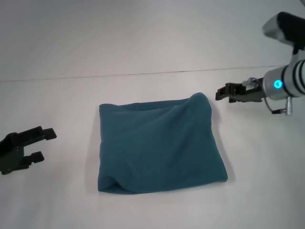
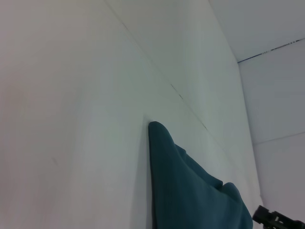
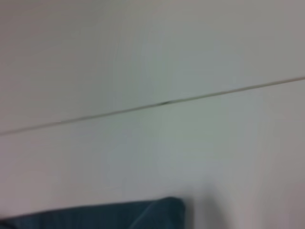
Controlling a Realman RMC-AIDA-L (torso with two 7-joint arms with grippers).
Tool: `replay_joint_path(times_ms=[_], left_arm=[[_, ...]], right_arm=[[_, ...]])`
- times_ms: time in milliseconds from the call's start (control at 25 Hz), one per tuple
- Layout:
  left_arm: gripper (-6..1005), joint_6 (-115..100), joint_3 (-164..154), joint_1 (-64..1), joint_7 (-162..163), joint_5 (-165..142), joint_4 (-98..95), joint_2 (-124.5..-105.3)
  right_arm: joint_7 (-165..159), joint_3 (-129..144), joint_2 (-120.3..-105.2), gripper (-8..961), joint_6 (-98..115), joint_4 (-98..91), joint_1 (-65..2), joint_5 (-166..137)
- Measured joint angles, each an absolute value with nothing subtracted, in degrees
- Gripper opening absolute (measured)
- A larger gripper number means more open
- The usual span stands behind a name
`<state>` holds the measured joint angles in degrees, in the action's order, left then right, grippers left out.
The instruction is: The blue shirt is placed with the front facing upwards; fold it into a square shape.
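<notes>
left pincer point(image 1: 42, 144) — apart | blue shirt point(image 1: 159, 143) folded between; right pincer point(image 1: 220, 93) — together

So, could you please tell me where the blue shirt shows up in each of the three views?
Head view: the blue shirt lies folded in a rough square mid-table, between the left gripper and right gripper.
Left wrist view: it rises from the bottom edge, right of centre.
Right wrist view: only a strip at the bottom edge.
Shared landmark: the thin dark table seam.

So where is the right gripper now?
In the head view, the right gripper hangs just off the far right corner of the folded blue shirt, not touching it.
</notes>
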<state>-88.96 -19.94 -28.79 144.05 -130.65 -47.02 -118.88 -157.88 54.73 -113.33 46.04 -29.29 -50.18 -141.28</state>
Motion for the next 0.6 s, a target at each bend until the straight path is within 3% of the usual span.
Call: replay_joint_path(times_ms=[40, 200, 280, 600], left_arm=[[945, -89.00, -19.93, -28.75, 144.05, -130.63, -47.02, -118.87], [945, -88.93, -19.94, -28.72, 144.05, -130.60, -46.96, -118.84], [945, -88.80, -19.93, -28.85, 144.03, -130.60, -46.89, -118.83], [945, -88.70, -20.09, -29.16, 143.97, -130.04, -46.70, -118.90]], right_arm=[[-158.03, 53.15, -112.49, 286, 48.99, -30.18, -49.59, -139.39], [-154.24, 50.99, -111.98, 429, 55.38, -30.67, -49.08, -133.64], [-152.20, 50.32, -111.95, 443, 58.29, -30.37, -49.01, -130.64], [-151.73, 51.37, -114.34, 464, 51.71, -24.15, -51.07, -130.83]])
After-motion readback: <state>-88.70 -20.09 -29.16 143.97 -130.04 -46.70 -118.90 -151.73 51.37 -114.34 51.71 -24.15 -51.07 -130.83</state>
